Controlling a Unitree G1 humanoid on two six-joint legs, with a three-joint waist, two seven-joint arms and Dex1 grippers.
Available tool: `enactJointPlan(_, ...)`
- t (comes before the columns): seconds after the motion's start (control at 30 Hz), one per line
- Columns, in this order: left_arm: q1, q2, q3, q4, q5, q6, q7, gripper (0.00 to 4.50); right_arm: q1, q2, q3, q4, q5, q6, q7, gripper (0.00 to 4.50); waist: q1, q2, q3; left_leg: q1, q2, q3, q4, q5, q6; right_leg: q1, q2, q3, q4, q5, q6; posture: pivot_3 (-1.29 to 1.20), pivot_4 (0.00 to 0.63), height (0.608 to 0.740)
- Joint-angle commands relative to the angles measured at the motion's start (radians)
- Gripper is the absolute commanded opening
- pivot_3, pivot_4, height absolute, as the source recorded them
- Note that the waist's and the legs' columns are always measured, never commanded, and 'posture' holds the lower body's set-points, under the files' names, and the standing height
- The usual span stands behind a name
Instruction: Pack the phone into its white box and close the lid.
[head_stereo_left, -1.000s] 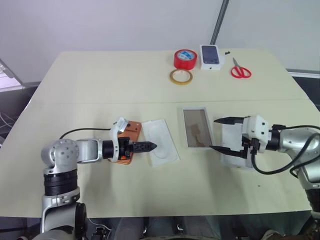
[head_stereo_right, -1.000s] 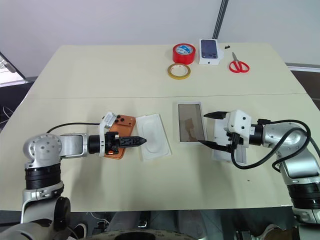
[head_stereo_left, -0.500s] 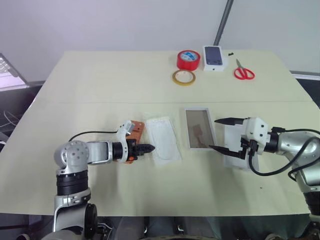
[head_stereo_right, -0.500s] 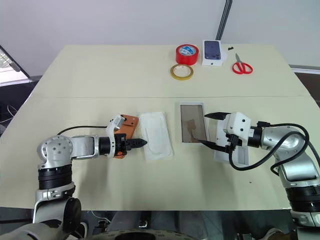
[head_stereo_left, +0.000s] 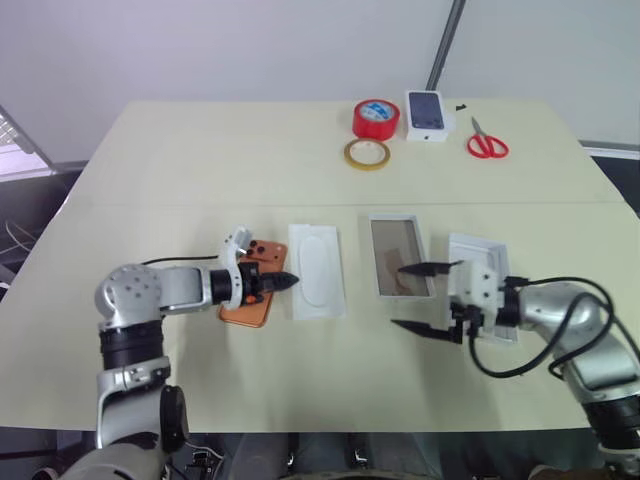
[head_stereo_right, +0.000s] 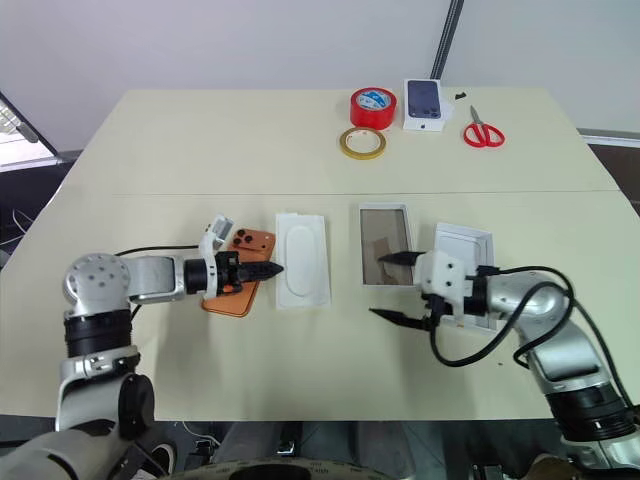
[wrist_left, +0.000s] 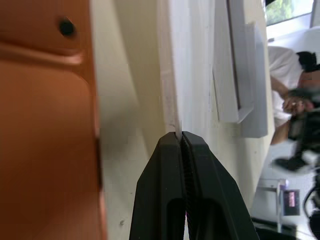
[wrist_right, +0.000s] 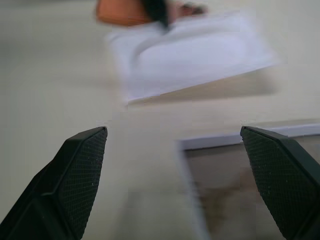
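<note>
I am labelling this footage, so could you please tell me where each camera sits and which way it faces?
Left eye view and right eye view: on the head, looking forward and down over the table; both arms show.
Left wrist view: along the shut left gripper, pinching the edge of the insert; the phone lies beside.
Right wrist view: between the open right gripper fingers, towards the white box.
Shared: the insert and phone show in every view.

The pale table (head_stereo_left: 180, 170) carries the phone (head_stereo_left: 248, 296), insert (head_stereo_left: 318, 284), white box (head_stereo_left: 399, 270), lid (head_stereo_left: 482, 272), tapes and scissors (head_stereo_left: 486, 140).
</note>
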Motion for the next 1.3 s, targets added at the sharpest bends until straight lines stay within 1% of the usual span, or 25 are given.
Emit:
enactJointPlan(0.03, -0.036, 0.038, -0.013, 0.039, -0.085, 0.008, -0.003, 0.04, -0.068, -0.002, 0.044, 0.095, -0.077, -0.026, 0.010, 4.50, 0.000, 0.000, 0.000, 0.000, 0.000, 0.000, 0.000, 0.000, 0.000, 0.000, 0.000, 0.000, 0.000, 0.000, 0.000, 0.00, 0.150, 0.740)
enactJointPlan(0.07, -0.038, 0.044, -0.019, 0.044, -0.098, 0.008, -0.005, 0.04, -0.087, -0.003, 0.061, 0.125, -0.084, -0.020, 0.027, 4.50, 0.000, 0.000, 0.000, 0.000, 0.000, 0.000, 0.000, 0.000, 0.000, 0.000, 0.000, 0.000, 0.000, 0.000, 0.000, 0.00, 0.150, 0.740)
enactJointPlan(0.1, -0.037, 0.045, -0.023, 0.043, -0.111, 0.008, 0.001, 0.01, -0.111, -0.002, 0.077, 0.162, -0.106, -0.035, 0.036, 4.24, 0.000, 0.000, 0.000, 0.000, 0.000, 0.000, 0.000, 0.000, -0.001, 0.000, 0.000, 0.000, 0.000, 0.000, 0.000, 0.00, 0.150, 0.740)
enactJointPlan(0.13, -0.035, 0.042, -0.023, 0.047, -0.127, 0.008, 0.014, 0.00, -0.131, 0.001, 0.088, 0.193, -0.122, -0.057, 0.043, 3.87, -0.001, 0.000, 0.000, 0.000, 0.000, 0.000, 0.000, 0.000, -0.001, 0.000, 0.000, 0.000, 0.000, 0.000, 0.000, 0.00, 0.150, 0.740)
enactJointPlan(0.17, -0.031, 0.040, -0.026, 0.040, -0.138, 0.008, 0.019, 0.00, -0.148, 0.007, 0.092, 0.211, -0.120, -0.057, 0.052, 3.64, -0.001, 0.000, 0.000, 0.000, 0.000, 0.000, 0.000, 0.000, -0.001, -0.001, 0.000, 0.000, 0.000, 0.000, 0.000, 0.00, 0.150, 0.740)
enactJointPlan(0.27, -0.025, 0.021, -0.005, 0.050, -0.182, 0.008, 0.062, 0.00, -0.173, 0.003, 0.100, 0.236, -0.120, -0.066, 0.082, 2.10, 0.000, 0.000, 0.000, 0.000, 0.000, 0.000, 0.000, 0.000, -0.001, -0.001, 0.000, 0.000, 0.000, 0.000, 0.000, 0.00, 0.150, 0.740)
enactJointPlan(0.3, -0.023, 0.016, 0.002, 0.053, -0.196, 0.008, 0.076, 0.00, -0.178, -0.002, 0.105, 0.245, -0.127, -0.072, 0.090, 1.46, 0.000, 0.000, 0.000, 0.000, 0.000, 0.000, 0.000, 0.000, -0.001, -0.001, 0.000, 0.000, 0.000, 0.000, 0.000, 0.00, 0.150, 0.740)
enactJointPlan(0.33, -0.020, 0.007, 0.016, 0.053, -0.202, 0.008, 0.094, 0.00, -0.180, -0.005, 0.109, 0.255, -0.134, -0.085, 0.099, 1.01, 0.000, 0.000, 0.000, -0.001, 0.000, 0.000, 0.000, 0.000, -0.001, -0.001, 0.000, 0.000, 0.000, 0.000, 0.000, 0.00, 0.150, 0.740)
enactJointPlan(0.37, -0.018, 0.000, 0.028, 0.052, -0.207, 0.008, 0.110, 0.00, -0.182, -0.002, 0.107, 0.258, -0.127, -0.084, 0.106, 0.46, 0.000, 0.000, 0.000, -0.001, 0.000, 0.000, 0.000, 0.000, -0.001, -0.001, 0.000, 0.000, 0.000, 0.000, 0.000, 0.00, 0.150, 0.740)
enactJointPlan(0.4, -0.016, -0.007, 0.039, 0.050, -0.213, 0.008, 0.126, 0.00, -0.184, 0.003, 0.103, 0.255, -0.117, -0.080, 0.111, 0.04, 0.000, -0.001, 0.000, 0.000, 0.000, 0.000, 0.000, 0.000, -0.001, -0.001, 0.000, 0.000, 0.000, 0.000, 0.000, 0.00, 0.150, 0.740)
enactJointPlan(0.57, -0.060, -0.047, 0.138, 0.100, -0.261, 0.005, 0.199, 0.00, -0.180, 0.044, 0.113, 0.159, -0.076, -0.027, 0.110, 0.04, -0.001, -0.001, 0.000, 0.000, 0.000, 0.000, 0.000, 0.001, -0.001, -0.001, 0.000, 0.000, 0.000, 0.000, 0.000, 0.00, 0.150, 0.740)
enactJointPlan(0.73, -0.113, -0.064, 0.194, 0.156, -0.292, -0.004, 0.238, 0.00, -0.172, 0.108, 0.159, 0.044, -0.095, 0.029, 0.057, 0.04, -0.002, -0.001, 0.001, -0.001, 0.000, 0.000, 0.000, 0.001, -0.002, -0.002, 0.000, 0.000, 0.002, 0.000, 0.000, 0.00, 0.150, 0.740)
enactJointPlan(0.83, -0.116, -0.073, 0.178, 0.154, -0.303, 0.006, 0.244, 0.00, -0.183, 0.159, 0.184, 0.009, -0.110, 0.067, 0.005, 0.04, -0.001, -0.001, 0.001, -0.001, 0.000, 0.000, 0.000, 0.001, -0.002, -0.002, 0.000, 0.000, 0.002, 0.000, 0.000, 0.00, 0.150, 0.740)
enactJointPlan(0.93, -0.106, -0.093, 0.157, 0.147, -0.306, 0.008, 0.253, 0.00, -0.186, 0.183, 0.205, -0.006, -0.123, 0.085, -0.015, 0.04, 0.000, -0.001, 0.001, -0.001, 0.000, 0.000, 0.000, 0.001, -0.002, -0.002, 0.000, 0.000, 0.002, 0.000, 0.000, 0.00, 0.150, 0.740)
enactJointPlan(1.0, -0.098, -0.108, 0.135, 0.127, -0.296, 0.008, 0.253, 0.00, -0.190, 0.198, 0.195, -0.023, -0.070, 0.166, -0.015, 0.61, 0.001, -0.001, 0.001, -0.001, -0.001, 0.000, 0.000, 0.001, -0.002, -0.002, 0.000, 0.000, 0.002, 0.000, 0.000, 0.00, 0.150, 0.740)
enactJointPlan(1.07, -0.089, -0.127, 0.107, 0.095, -0.270, 0.001, 0.243, 0.00, -0.177, 0.186, 0.180, -0.042, -0.105, 0.127, -0.043, 1.40, 0.001, -0.001, 0.001, -0.001, -0.001, 0.000, 0.000, 0.001, -0.002, -0.002, 0.000, 0.000, 0.002, 0.000, 0.000, 0.00, 0.150, 0.740)
enactJointPlan(1.17, -0.080, -0.130, 0.080, 0.070, -0.256, -0.002, 0.227, 0.00, -0.149, 0.146, 0.146, -0.092, -0.073, 0.165, -0.033, 3.02, 0.001, -0.001, 0.001, -0.001, -0.001, 0.000, 0.000, 0.001, -0.002, -0.002, 0.000, 0.000, 0.002, 0.000, 0.000, 0.00, 0.150, 0.740)
enactJointPlan(1.23, -0.075, -0.129, 0.073, 0.063, -0.259, -0.003, 0.216, 0.00, -0.124, 0.115, 0.111, -0.126, -0.054, 0.169, -0.031, 4.00, 0.001, -0.001, 0.001, -0.001, -0.001, 0.000, 0.000, 0.001, -0.002, -0.002, 0.000, 0.000, 0.002, 0.000, 0.000, 0.00, 0.150, 0.740)
enactJointPlan(1.27, -0.072, -0.125, 0.067, 0.058, -0.256, -0.002, 0.208, 0.00, -0.092, 0.081, 0.065, -0.149, -0.024, 0.186, -0.018, 4.45, 0.000, -0.001, 0.001, -0.001, -0.001, 0.000, 0.000, 0.001, -0.002, -0.002, 0.000, 0.000, 0.002, 0.000, 0.000, 0.00, 0.150, 0.740)
enactJointPlan(1.3, -0.070, -0.123, 0.067, 0.060, -0.259, 0.001, 0.202, 0.00, -0.059, 0.044, 0.015, -0.160, -0.004, 0.185, -0.005, 4.45, 0.001, -0.001, 0.001, -0.001, -0.001, 0.000, 0.000, 0.001, -0.003, -0.002, 0.000, 0.000, 0.002, 0.000, 0.000, 0.00, 0.150, 0.740)
